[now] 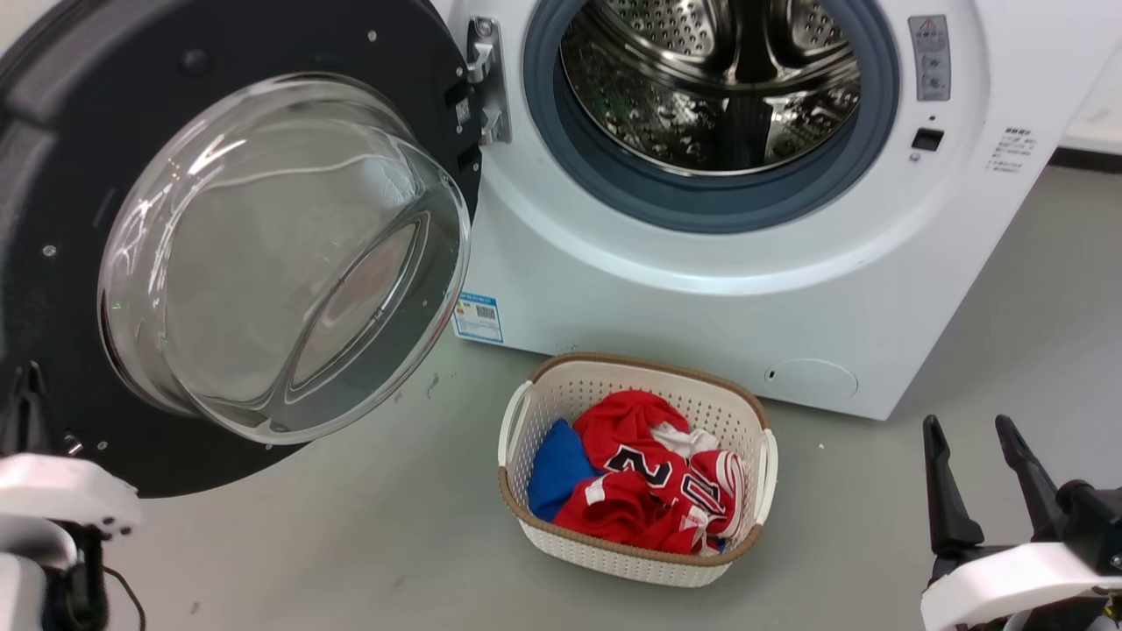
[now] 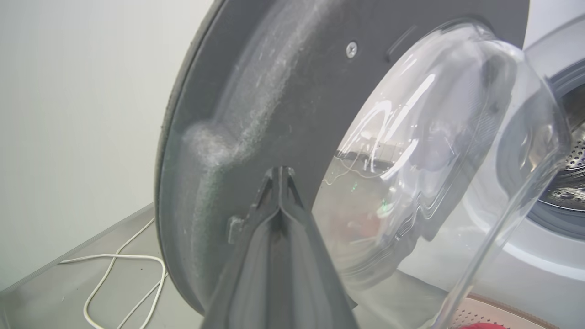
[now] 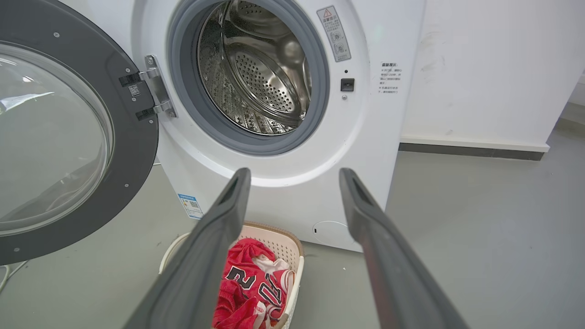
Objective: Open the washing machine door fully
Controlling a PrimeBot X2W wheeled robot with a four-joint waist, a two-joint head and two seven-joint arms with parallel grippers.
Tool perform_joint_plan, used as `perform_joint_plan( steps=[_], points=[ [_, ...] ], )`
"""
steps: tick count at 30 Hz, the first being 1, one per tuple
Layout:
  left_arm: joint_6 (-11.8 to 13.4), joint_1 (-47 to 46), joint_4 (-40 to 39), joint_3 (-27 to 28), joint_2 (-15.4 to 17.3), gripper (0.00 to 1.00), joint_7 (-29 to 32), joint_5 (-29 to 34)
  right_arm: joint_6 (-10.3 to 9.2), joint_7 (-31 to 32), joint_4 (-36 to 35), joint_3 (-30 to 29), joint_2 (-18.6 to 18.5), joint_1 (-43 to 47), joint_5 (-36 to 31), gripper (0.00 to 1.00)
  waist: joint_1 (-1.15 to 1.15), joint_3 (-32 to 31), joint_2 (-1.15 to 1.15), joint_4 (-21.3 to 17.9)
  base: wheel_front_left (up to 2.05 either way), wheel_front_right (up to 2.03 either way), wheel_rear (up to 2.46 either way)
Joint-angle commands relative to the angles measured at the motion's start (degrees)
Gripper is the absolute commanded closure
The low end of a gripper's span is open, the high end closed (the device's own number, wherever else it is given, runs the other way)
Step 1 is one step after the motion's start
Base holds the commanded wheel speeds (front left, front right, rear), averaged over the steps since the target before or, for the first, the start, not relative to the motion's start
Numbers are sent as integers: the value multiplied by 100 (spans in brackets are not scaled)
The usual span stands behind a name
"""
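Left of the drum (image 1: 710,96) opening, found the washing machine door (image 1: 70,131) swung wide on its hinge (image 1: 486,79), glass bowl (image 1: 280,254) facing out. Saw the left gripper (image 2: 281,178) at its lower inner face, jaws pressed together; the right gripper (image 1: 967,429) low, jaws apart, right of the laundry basket (image 1: 526,412) on the floor (image 1: 351,543).

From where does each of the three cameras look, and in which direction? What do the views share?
Head view: on the head, facing forward and down at the door, drum and basket; left gripper lower left, right gripper lower right.
Left wrist view: on the left wrist, facing the door's inner side up close; left gripper shut.
Right wrist view: on the right wrist, facing the drum; right gripper open.
Shared: all three show the door.
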Motion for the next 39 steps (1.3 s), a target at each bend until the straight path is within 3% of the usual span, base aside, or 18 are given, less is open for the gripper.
perform_joint_plan(
  steps=[1, 12, 19, 25, 26, 28, 29, 30, 31, 32, 33, 39],
  points=[
    [73, 229, -236, 57, -105, 100, -38, 97, -1, -36, 28, 11, 11, 65, 17, 0, 0, -125, 0, -4, 0, 0, 0],
    [402, 1517, -1651, -329, -764, 100, -29, 698, -1, -58, 99, 156, 11, 157, 5, 0, 0, -349, 0, -57, 0, 0, 0],
    [236, 1590, -1974, -955, -1118, 100, 195, 786, -1, -51, 154, 182, 11, 135, -21, 0, 0, -412, 0, -261, 0, 0, 0],
    [22, 1321, -1856, -1410, -1335, 100, 263, 886, -1, -50, 236, 268, 11, 56, -72, 0, 0, -410, 0, -659, 0, 0, 0],
    [10, 1267, -1809, -1456, -1344, 90, 260, 906, -1, -51, 249, 277, 11, 45, -89, 0, 0, -402, 0, -735, 0, 0, 0],
    [11, 1149, -1732, -1490, -1381, 59, 216, 942, -1, -52, 275, 355, 10, 5, -100, 0, 0, -385, 0, -890, 0, 0, 0],
    [11, 1149, -1732, -1490, -1381, 59, 216, 942, -1, -52, 275, 355, 10, 5, -100, 0, 0, -385, 0, -890, 0, 0, 0],
    [8, 1114, -1684, -1512, -1415, 42, 209, 959, -1, -56, 289, 387, -4, -11, -97, 0, 0, -377, 0, -957, 0, 0, 0],
    [8, 1077, -1650, -1532, -1429, 16, 191, 989, -1, -63, 304, 410, -18, -24, -94, 0, 0, -370, 0, -1014, 0, 0, 0],
    [28, 1057, -1604, -1540, -1426, 5, 180, 1007, -1, -70, 321, 441, -33, -45, -90, 0, 0, -367, 0, -1082, 0, 0, 0],
    [43, 1036, -1570, -1538, -1431, 0, 165, 1011, -1, -84, 334, 457, -43, -55, -90, 0, 0, -364, 0, -1141, 0, 0, 0],
    [121, 1016, -1451, -1545, -1419, 0, 111, 1095, -1, -177, 439, 603, -88, -94, -80, 0, 0, -326, 0, -1426, 0, 0, 0]
  ],
)
